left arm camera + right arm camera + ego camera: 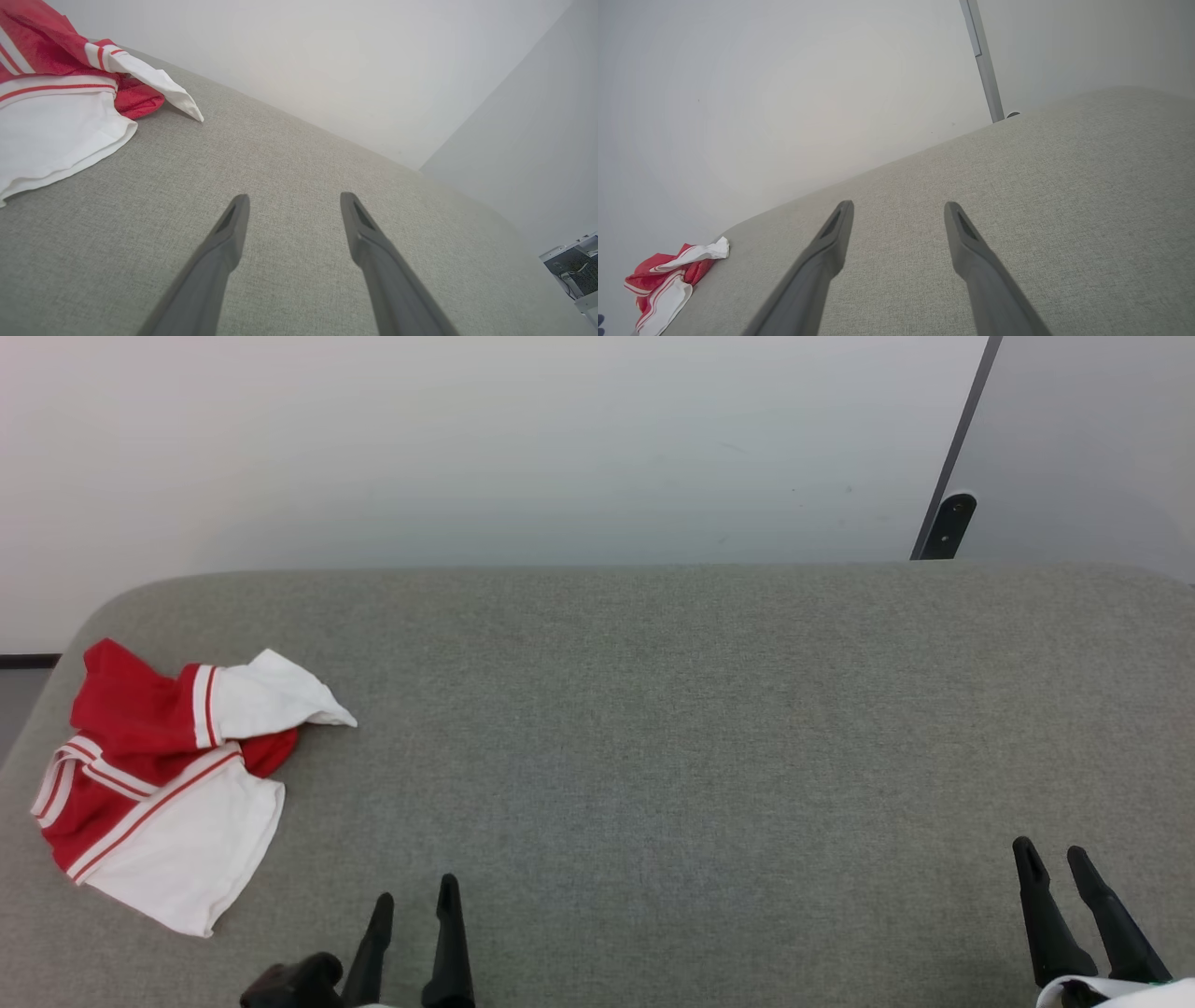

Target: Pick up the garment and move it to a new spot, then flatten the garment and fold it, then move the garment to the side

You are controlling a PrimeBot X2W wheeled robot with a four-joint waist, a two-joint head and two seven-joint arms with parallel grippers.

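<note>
The garment, red with white sleeves and red-and-white striped trim, lies crumpled at the left end of the grey fabric surface. The left wrist view shows the garment at the upper left; in the right wrist view the garment is small at the lower left. My left gripper stands open near the front edge, to the right of the shirt and apart from it, nothing between its fingers. My right gripper is open at the lower right, far from the cloth, fingers empty.
A pale wall runs along the back edge of the surface. A dark vertical strip with a black fitting stands at the back right. The surface's left end is rounded, with a dark floor strip beyond it.
</note>
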